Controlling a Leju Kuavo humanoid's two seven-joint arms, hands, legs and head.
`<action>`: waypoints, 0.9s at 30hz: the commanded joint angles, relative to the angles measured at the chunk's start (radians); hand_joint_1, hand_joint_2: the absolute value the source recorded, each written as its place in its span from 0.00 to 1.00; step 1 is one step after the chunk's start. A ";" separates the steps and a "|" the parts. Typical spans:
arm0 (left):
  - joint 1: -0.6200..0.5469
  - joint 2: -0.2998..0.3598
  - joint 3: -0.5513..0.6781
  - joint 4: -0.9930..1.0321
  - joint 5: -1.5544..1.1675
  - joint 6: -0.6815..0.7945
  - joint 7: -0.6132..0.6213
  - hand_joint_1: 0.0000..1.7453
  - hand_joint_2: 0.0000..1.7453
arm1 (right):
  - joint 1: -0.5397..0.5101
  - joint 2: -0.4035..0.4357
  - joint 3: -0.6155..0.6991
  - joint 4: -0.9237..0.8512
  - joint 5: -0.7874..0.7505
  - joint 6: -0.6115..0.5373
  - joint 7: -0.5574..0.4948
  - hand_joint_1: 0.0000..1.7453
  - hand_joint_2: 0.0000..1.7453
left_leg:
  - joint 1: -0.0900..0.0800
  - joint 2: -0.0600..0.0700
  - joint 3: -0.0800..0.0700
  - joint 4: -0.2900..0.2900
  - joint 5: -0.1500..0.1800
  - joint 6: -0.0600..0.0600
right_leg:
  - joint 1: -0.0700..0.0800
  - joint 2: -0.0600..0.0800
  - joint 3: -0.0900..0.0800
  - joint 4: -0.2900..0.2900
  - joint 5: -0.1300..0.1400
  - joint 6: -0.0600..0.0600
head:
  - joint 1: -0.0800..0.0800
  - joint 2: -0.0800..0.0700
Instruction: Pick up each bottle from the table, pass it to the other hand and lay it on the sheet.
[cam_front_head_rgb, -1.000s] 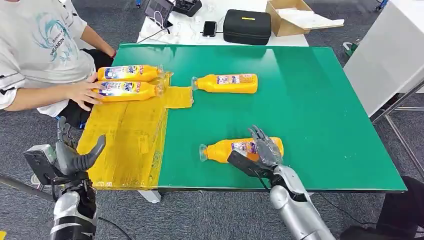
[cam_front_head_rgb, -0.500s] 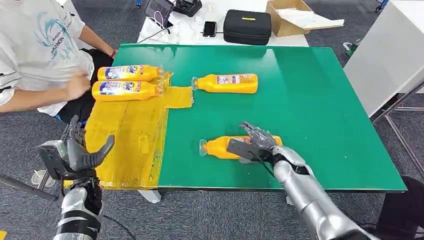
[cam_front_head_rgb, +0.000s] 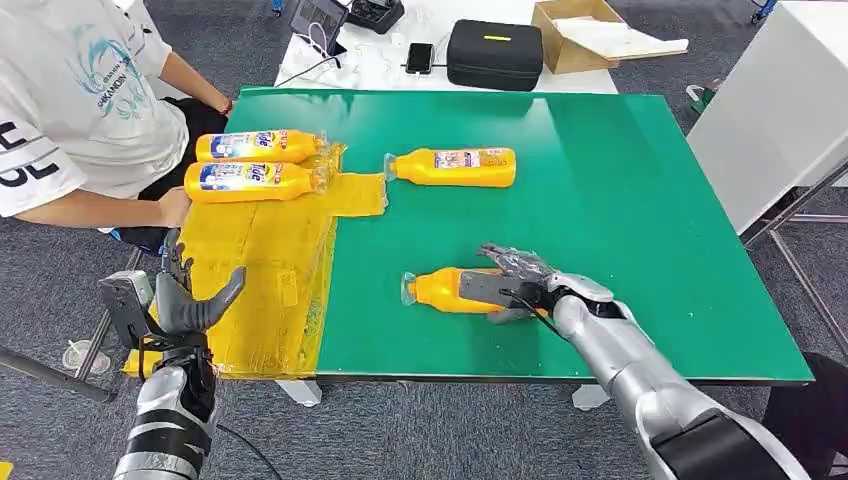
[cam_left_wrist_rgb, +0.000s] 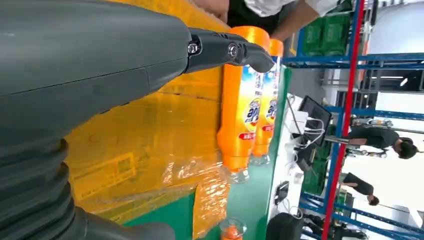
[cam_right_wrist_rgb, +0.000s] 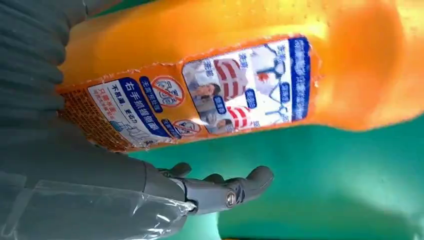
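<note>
compared with a second ago, the right hand (cam_front_head_rgb: 512, 282) is turning from a flat pose on top of the near bottle (cam_front_head_rgb: 450, 290) to a side pose, with the fingers now wrapping over the body and the thumb reaching under it along the green table (cam_front_head_rgb: 640, 200); the bottle itself is shifting a little toward the far side, but it is still lying on its side on the green, near the front edge, with the cap pointing to the yellow sheet (cam_front_head_rgb: 260, 270). in the right wrist view the fingers are lying beside the label and not pressing yet, so i am judging the hand as closing around the bottle but not clamping it; the grasp is not finished and the lift is not started. the left hand (cam_front_head_rgb: 185, 305) is lowering a little and coming nearer to the sheet's front corner, fingers apart and holding nothing, palm turning inward as if waiting for the pass. the person's hand (cam_front_head_rgb: 175, 207) is pulling back from the two bottles (cam_front_head_rgb: 258, 162) already lying side by side at the far end of the sheet, so that place looks free for the next one. one more bottle (cam_front_head_rgb: 452, 166) is waiting on the green, just beside the sheet's far corner
</note>
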 joint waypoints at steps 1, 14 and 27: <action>-0.058 0.014 -0.020 0.119 0.008 0.003 0.008 0.00 1.00 | -0.060 -0.061 0.157 0.077 -0.012 0.070 -0.006 1.00 1.00 | 0.000 -0.001 0.003 -0.001 0.000 0.001 | 0.001 -0.002 0.004 -0.001 -0.001 -0.002 | 0.000 0.000; -0.015 -0.007 -0.026 0.100 0.053 -0.043 0.034 0.00 1.00 | 0.120 -0.039 0.066 -0.102 -0.195 -0.204 -0.009 1.00 1.00 | 0.001 -0.001 0.006 -0.003 -0.001 0.001 | 0.002 -0.002 0.007 -0.004 -0.001 -0.002 | 0.000 0.000; 0.123 -0.012 -0.243 -0.181 0.190 -0.252 0.175 0.00 1.00 | 0.440 0.276 -0.369 -0.483 -0.129 -0.765 -0.341 1.00 1.00 | 0.003 0.001 0.000 0.001 -0.003 0.001 | 0.004 0.000 0.000 0.000 -0.002 -0.002 | 0.000 0.000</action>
